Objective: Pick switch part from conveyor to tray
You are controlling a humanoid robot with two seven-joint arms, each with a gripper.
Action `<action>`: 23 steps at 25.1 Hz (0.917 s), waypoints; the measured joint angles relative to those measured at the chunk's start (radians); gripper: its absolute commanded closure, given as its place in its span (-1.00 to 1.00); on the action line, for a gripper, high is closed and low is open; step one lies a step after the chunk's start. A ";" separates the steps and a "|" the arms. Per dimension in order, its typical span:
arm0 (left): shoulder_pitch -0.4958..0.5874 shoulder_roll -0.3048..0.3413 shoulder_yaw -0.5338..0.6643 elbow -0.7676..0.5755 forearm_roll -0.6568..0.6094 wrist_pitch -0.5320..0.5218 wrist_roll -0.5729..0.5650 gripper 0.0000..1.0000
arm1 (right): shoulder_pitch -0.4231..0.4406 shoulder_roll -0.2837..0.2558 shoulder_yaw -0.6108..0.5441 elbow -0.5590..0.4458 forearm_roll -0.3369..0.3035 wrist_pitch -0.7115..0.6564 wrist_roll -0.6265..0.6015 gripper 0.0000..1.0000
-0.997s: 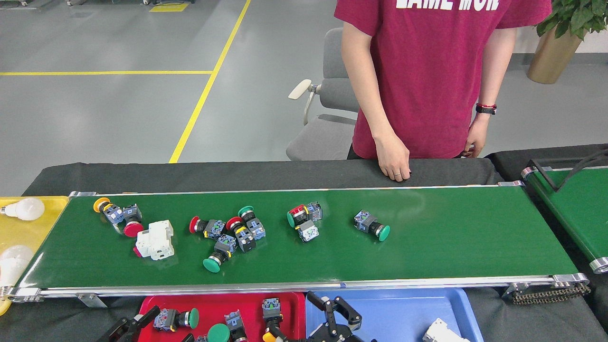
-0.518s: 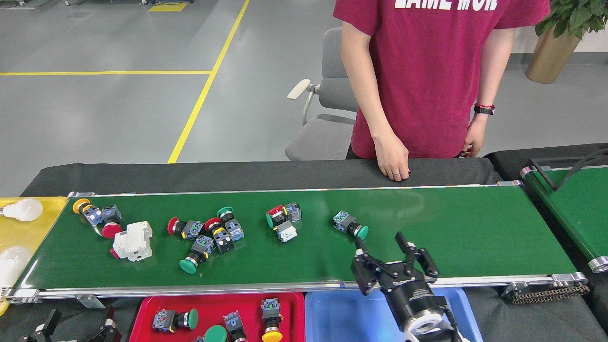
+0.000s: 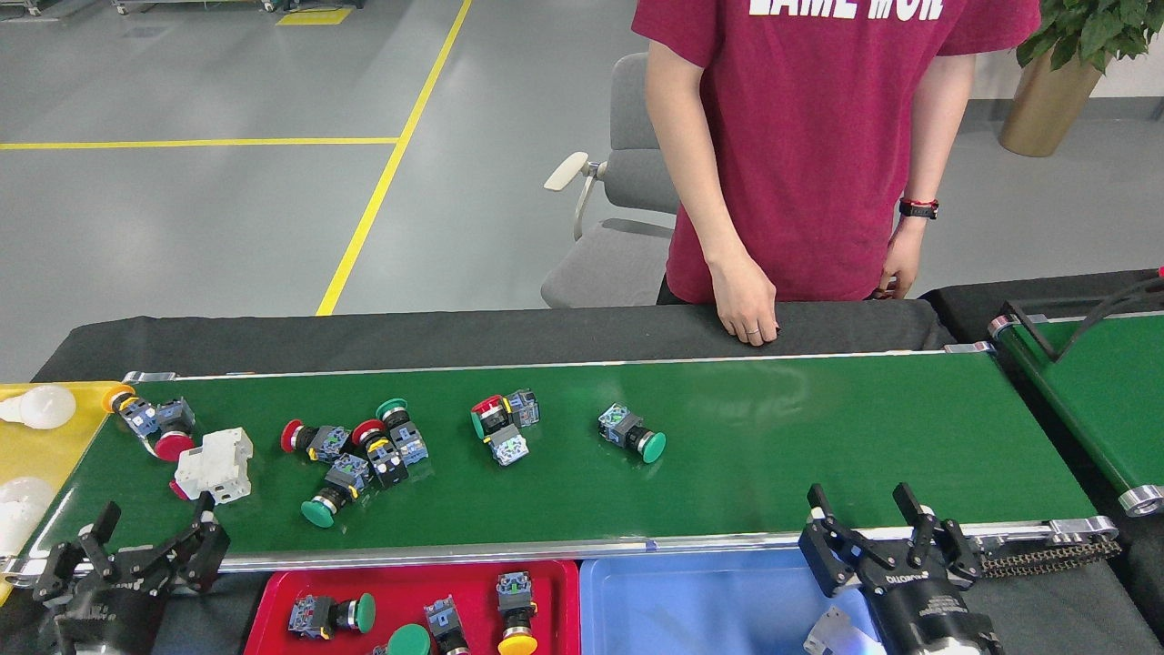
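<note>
Red shirt (image 3: 818, 146) behind conveyor (image 3: 818, 437) reads "LAME MOR"

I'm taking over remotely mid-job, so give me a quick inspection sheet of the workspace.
Surface: conveyor, right half bare.
Job's things: switch parts on the belt, lone green-capped switch; four in the red tray.
Clutter: white breaker on belt; bulbs in yellow tray; blue tray.
Grippers: left gripper open, empty; right gripper open, empty.
Cables: black cable over small belt.
Surroundings: person's hand on table edge; chair, plant.
</note>
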 measured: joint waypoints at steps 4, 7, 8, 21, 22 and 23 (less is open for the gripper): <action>-0.027 0.041 0.000 0.073 0.000 0.000 -0.001 -0.99 | 0.023 0.000 -0.014 0.000 -0.002 -0.022 -0.064 -0.92; -0.056 0.041 -0.007 0.130 -0.001 0.017 -0.001 -0.99 | 0.044 0.000 -0.018 0.000 -0.002 -0.026 -0.084 -0.91; -0.070 0.042 -0.013 0.150 -0.002 0.024 -0.001 -0.99 | 0.049 0.000 -0.023 0.000 -0.002 -0.028 -0.085 -0.91; -0.243 0.071 -0.049 0.367 -0.002 0.067 -0.003 -0.99 | 0.054 0.019 -0.031 0.001 0.040 0.064 -0.094 -0.88; -0.264 0.079 -0.059 0.400 -0.002 0.071 -0.004 -0.99 | 0.054 0.023 -0.031 0.001 0.044 0.065 -0.094 -0.88; -0.285 0.085 -0.072 0.432 -0.002 0.078 -0.005 -0.99 | 0.054 0.024 -0.031 0.001 0.045 0.066 -0.094 -0.88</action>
